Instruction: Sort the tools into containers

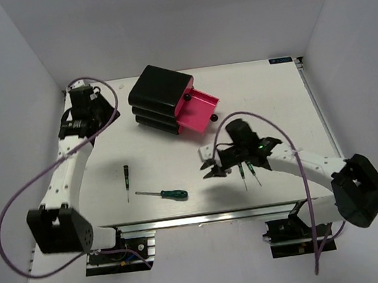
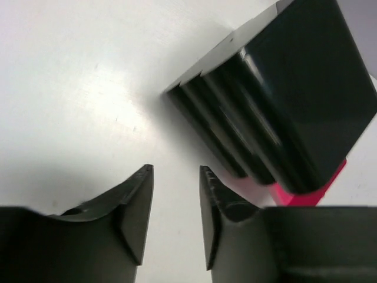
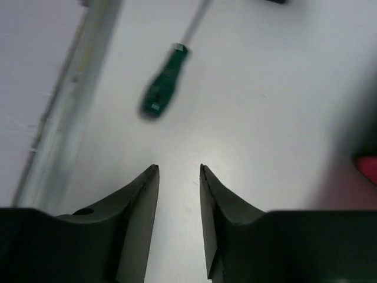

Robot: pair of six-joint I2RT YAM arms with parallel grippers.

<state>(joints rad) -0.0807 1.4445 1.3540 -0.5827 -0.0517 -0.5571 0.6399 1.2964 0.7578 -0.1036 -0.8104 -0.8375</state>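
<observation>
The black drawer box (image 1: pixel 161 95) stands at the back centre with one magenta-pink drawer (image 1: pixel 197 110) pulled out to the right. The green-handled screwdriver (image 1: pixel 168 194) lies near the front edge and also shows in the right wrist view (image 3: pixel 164 87). One black-handled precision screwdriver (image 1: pixel 126 177) lies to its left. Two more (image 1: pixel 247 173) lie partly under the right arm. No wrench is in view. My right gripper (image 1: pixel 209 166) (image 3: pixel 179 171) is open and empty, right of the green screwdriver. My left gripper (image 1: pixel 112 114) (image 2: pixel 177 171) is open and empty, left of the box (image 2: pixel 288 94).
The table's front edge is a metal rail (image 3: pixel 65 112) just beyond the green screwdriver in the right wrist view. White walls enclose the table on the left, back and right. A purple cable (image 1: pixel 16 197) loops off the left arm.
</observation>
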